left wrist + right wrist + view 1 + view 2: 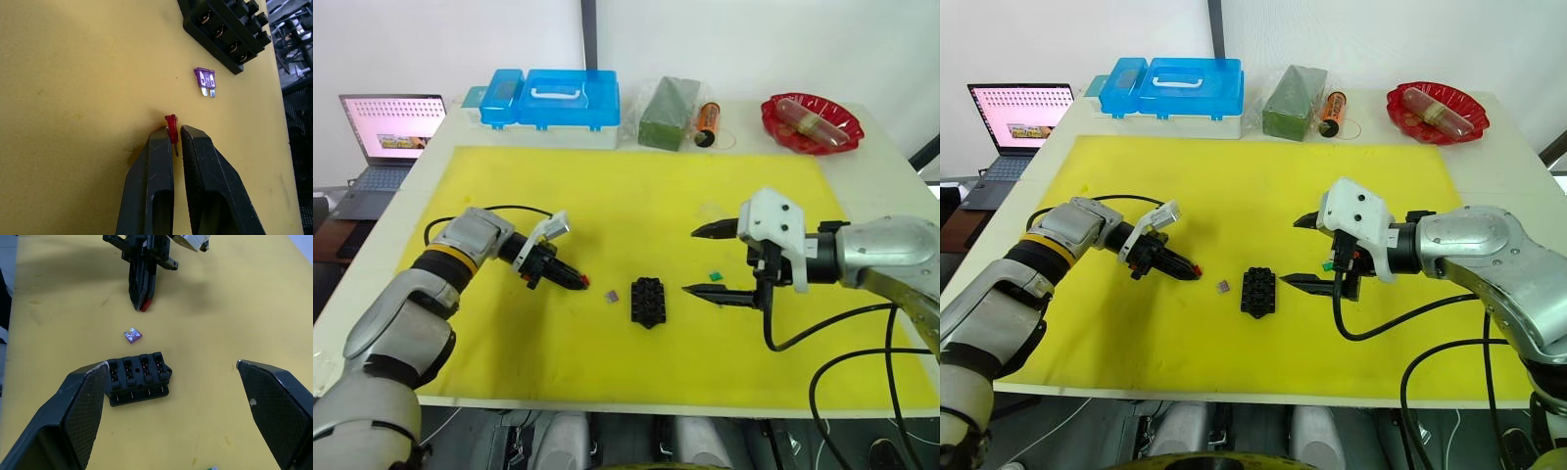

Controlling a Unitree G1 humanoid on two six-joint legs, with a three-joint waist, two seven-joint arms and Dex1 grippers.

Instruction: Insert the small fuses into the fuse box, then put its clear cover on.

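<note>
One tiny red blade fuse (171, 122) sits pinched in your left hand (570, 276), ready for the small black slotted fuse box (647, 301) at its 3 o'clock; your right hand (710, 260) waits wide open.

My head's two eyes look forward and down over the yellow-matted worktop (636, 196). My wrist cameras sit close, facing each other, sharing the small black slotted plastic fuse box (138, 377).

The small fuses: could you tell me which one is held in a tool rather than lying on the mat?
The red fuse, pinched at the tips of the left tool. The purple fuse lies loose beside the fuse box, and the green one by the right tool.
</note>
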